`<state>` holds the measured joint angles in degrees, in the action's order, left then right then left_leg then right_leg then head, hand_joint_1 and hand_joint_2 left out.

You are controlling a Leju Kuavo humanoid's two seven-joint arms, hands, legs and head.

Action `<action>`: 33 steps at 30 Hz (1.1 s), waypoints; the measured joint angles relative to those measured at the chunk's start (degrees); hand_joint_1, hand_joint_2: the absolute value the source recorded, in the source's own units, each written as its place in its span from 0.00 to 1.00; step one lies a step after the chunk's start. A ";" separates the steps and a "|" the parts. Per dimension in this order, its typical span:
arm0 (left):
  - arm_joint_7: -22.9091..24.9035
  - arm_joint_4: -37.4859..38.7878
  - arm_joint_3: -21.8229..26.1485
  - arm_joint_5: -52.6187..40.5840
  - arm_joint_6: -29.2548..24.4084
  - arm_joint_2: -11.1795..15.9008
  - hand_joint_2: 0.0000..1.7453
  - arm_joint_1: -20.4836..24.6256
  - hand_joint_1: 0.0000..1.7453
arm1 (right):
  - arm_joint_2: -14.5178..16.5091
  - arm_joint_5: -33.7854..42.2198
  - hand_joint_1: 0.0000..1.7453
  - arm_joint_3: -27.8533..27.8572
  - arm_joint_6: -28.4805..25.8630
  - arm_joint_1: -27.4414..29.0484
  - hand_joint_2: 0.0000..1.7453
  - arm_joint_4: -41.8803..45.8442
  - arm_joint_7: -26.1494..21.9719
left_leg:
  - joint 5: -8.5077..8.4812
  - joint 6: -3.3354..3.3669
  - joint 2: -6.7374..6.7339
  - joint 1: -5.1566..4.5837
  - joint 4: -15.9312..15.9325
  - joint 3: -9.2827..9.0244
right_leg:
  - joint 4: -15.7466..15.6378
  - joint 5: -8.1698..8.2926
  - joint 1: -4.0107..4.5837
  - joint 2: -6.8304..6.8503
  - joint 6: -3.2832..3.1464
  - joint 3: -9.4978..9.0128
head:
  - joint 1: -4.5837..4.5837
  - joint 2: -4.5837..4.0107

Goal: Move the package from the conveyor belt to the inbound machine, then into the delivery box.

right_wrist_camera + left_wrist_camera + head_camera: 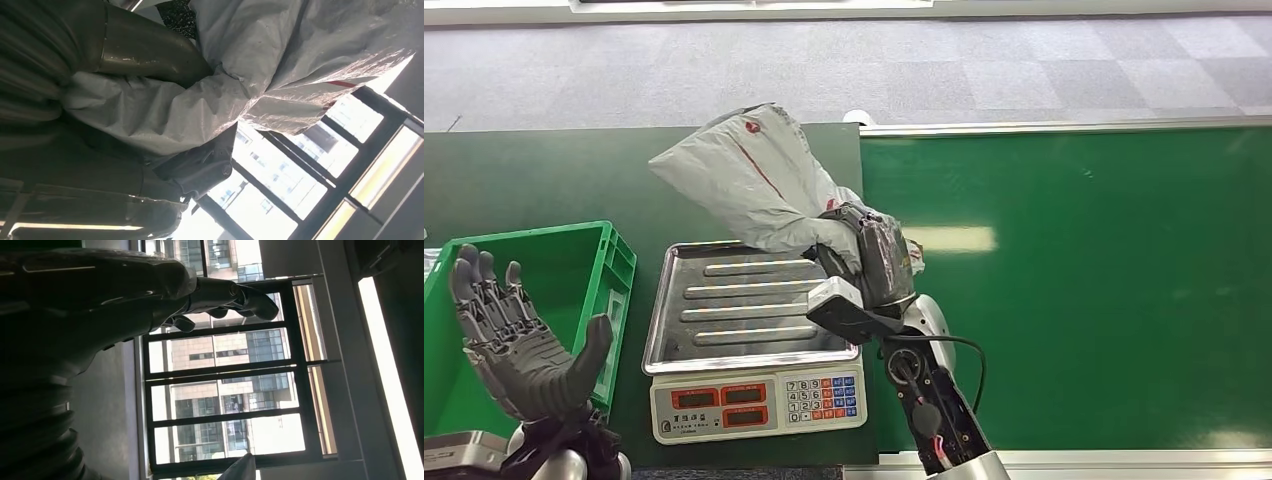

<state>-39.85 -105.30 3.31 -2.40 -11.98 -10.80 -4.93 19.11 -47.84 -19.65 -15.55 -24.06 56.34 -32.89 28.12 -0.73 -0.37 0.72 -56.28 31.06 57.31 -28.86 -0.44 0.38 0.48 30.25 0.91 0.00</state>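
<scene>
The right hand (871, 258) grips one end of the grey package (759, 180), holding it tilted above the far edge of the scale (754, 345), whose steel tray holds nothing. Left of the scale, the green crate (614, 265) shows a bare inside; the left hand (519, 335) hovers over it, fingers spread, grasping nothing.

Between the right hand's (864, 255) dark grey fingers: a light grey package (759, 180) with red stripes. Below them: a silver ribbed scale pan (734, 305), white keypad, red displays. Beside the left hand's (519, 340) charcoal fingers: a green crate (614, 265). The belt (1074, 280) is dark green.
</scene>
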 joint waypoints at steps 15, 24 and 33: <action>0.00 -2.69 5.52 0.00 2.42 -2.46 1.00 -1.98 0.00 | 0.32 2.14 0.00 -3.44 0.28 -5.31 1.00 -11.46 3.32 | 0.00 0.00 0.03 0.01 0.00 0.01 | 0.00 0.00 0.01 -0.01 0.00 0.03 | 0.01 0.00; 0.00 -3.20 6.98 -0.01 3.47 -3.24 1.00 -2.25 0.00 | 0.32 5.37 0.00 -4.41 1.08 -6.47 1.00 -14.60 2.28 | 0.00 0.00 0.04 0.01 0.00 0.01 | 0.00 0.00 0.01 0.00 0.00 0.03 | 0.01 0.00; 0.00 -1.86 6.59 -1.26 5.75 -3.39 1.00 -1.76 0.00 | 0.32 15.82 0.00 -3.54 10.57 -6.06 1.00 -14.51 -6.35 | 0.00 0.00 0.02 0.01 -0.01 0.01 | 0.00 0.00 0.01 -0.01 0.00 0.08 | 0.01 0.00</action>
<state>-39.85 -107.15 9.90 -3.66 -6.23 -14.19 -6.68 19.43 -32.03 -23.20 -4.98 -30.12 41.82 -39.24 28.12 -0.73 -0.36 0.73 -56.28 31.07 57.31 -28.86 -0.43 0.37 0.48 30.33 0.92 0.00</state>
